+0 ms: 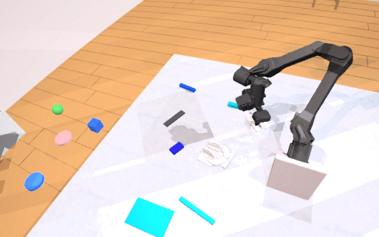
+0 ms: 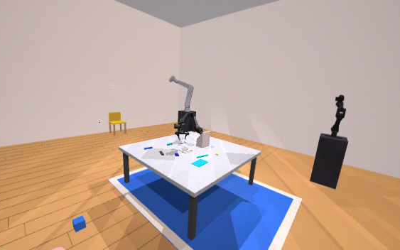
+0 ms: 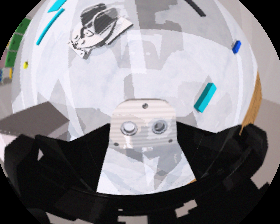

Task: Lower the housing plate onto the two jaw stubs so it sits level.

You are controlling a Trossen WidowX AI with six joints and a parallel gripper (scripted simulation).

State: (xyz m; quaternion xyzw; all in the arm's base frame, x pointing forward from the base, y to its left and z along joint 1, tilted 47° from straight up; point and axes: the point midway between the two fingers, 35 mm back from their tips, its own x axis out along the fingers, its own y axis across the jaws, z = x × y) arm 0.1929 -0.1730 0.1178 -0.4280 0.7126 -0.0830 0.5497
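Note:
My gripper (image 1: 253, 113) (image 2: 182, 135) (image 3: 141, 125) is shut on the pale housing plate (image 3: 144, 112) (image 2: 182, 140), which has two large round holes and several small ones. The plate spans between the fingers and is held above the table, its far side hidden in the wrist view. The white gripper base with its two jaws (image 1: 216, 154) (image 2: 185, 149) (image 3: 98, 32) rests on the table, apart from the held plate. It lies toward the upper left in the wrist view. Whether both jaws sit fully on their pins is too small to tell.
A tall pinkish block (image 1: 295, 176) (image 2: 202, 139) (image 3: 31, 122) stands beside the arm's base. A short cyan bar (image 1: 233, 105) (image 3: 205, 97) lies near the gripper. A dark blue block (image 1: 176, 148), a dark strip (image 1: 174, 118) and a cyan stick (image 1: 196, 210) lie around the base.

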